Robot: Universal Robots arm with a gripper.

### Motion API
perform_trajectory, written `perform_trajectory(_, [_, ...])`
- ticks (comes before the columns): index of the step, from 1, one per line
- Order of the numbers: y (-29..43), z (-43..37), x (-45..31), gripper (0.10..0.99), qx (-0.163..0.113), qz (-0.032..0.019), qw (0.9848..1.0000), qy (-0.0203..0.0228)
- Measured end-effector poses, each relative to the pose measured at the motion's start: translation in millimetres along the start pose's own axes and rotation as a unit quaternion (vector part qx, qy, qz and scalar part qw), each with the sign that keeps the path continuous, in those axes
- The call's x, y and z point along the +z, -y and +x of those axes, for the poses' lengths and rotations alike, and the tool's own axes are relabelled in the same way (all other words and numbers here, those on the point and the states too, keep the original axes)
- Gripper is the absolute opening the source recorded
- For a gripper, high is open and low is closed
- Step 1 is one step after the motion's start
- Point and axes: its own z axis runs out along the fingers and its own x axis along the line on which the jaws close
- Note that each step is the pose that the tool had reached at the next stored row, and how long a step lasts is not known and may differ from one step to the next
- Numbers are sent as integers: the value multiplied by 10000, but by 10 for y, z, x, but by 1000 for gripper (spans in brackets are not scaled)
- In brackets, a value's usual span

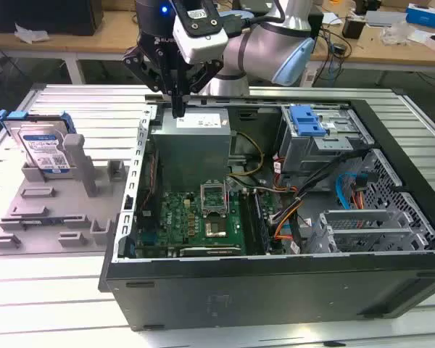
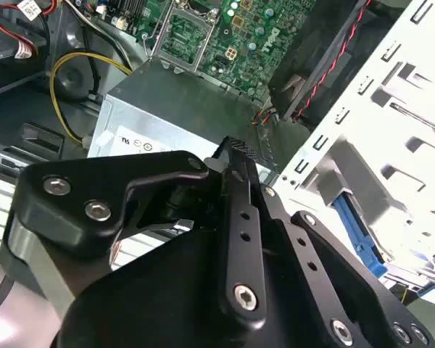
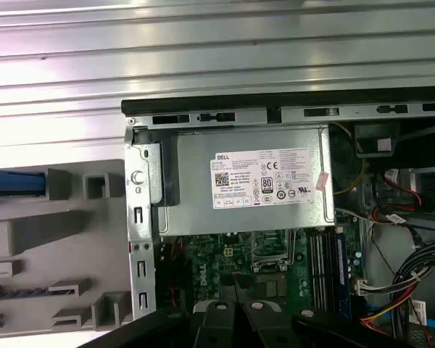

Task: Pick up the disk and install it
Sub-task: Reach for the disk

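While the black two-finger gripper [image 1: 177,109] is hanging over the far edge of the open black desktop computer case [image 1: 275,297], just above the grey sheet-metal power supply box [image 1: 192,145], its jaws are sitting closed against each other and are holding nothing. In the second wrist view the ridged fingertips [image 2: 237,147] are meeting with no visible gap.

The disk [image 1: 45,151], a flat rectangular silver-metal hard drive carrying a white-and-blue label and framed by a blue plastic carrier rail [image 1: 30,116], is standing on edge and tilting slightly. It is sitting in a slot of the grey plastic fixture tray [image 1: 29,217] on the exterior view's left, outside the case and well apart from the gripper.

Inside the case, the green motherboard [image 1: 196,217] is lying beside the power supply. A metal drive cage [image 1: 326,145] bearing a blue ridged plastic latch [image 1: 307,119] is sitting toward the exterior view's right.

Handling, as judged: the drive is likely behaving as a dense, rigid body, fairly heavy for its size. Its smooth metal faces are offering little friction, and its internals are probably tolerating shock poorly. The blue rail is probably flexing under a pinch, so the firmer hold is appearing to lie across the two flat faces near the exposed upper edge, clear of the fixture's grey post [image 1: 76,156].
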Motion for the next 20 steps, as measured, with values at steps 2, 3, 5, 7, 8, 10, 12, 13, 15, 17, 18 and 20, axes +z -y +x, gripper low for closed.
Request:
perform_trajectory(2, [0,0,0,106,0,0,10000,0])
perform_trajectory(3, [0,0,0,106,0,0,10000,0])
perform_trajectory(5, [0,0,0,106,0,0,10000,0])
perform_trajectory(7, [0,0,0,106,0,0,10000,0])
perform_trajectory(8, [0,0,0,106,0,0,10000,0])
perform_trajectory(10, [0,1,0,106,0,0,10000,0])
perform_trajectory(12, [1,13,2,106,1,0,10000,-4])
perform_trajectory(13, [1,22,3,106,1,0,10000,-5])
perform_trajectory(15, [-1,127,5,106,1,1,10000,-9])
perform_trajectory(17, [-21,302,9,106,0,0,10000,-10])
perform_trajectory(18, [-50,420,13,106,0,1,10000,-12])
perform_trajectory(20, [-89,561,19,106,0,1,10000,-14])
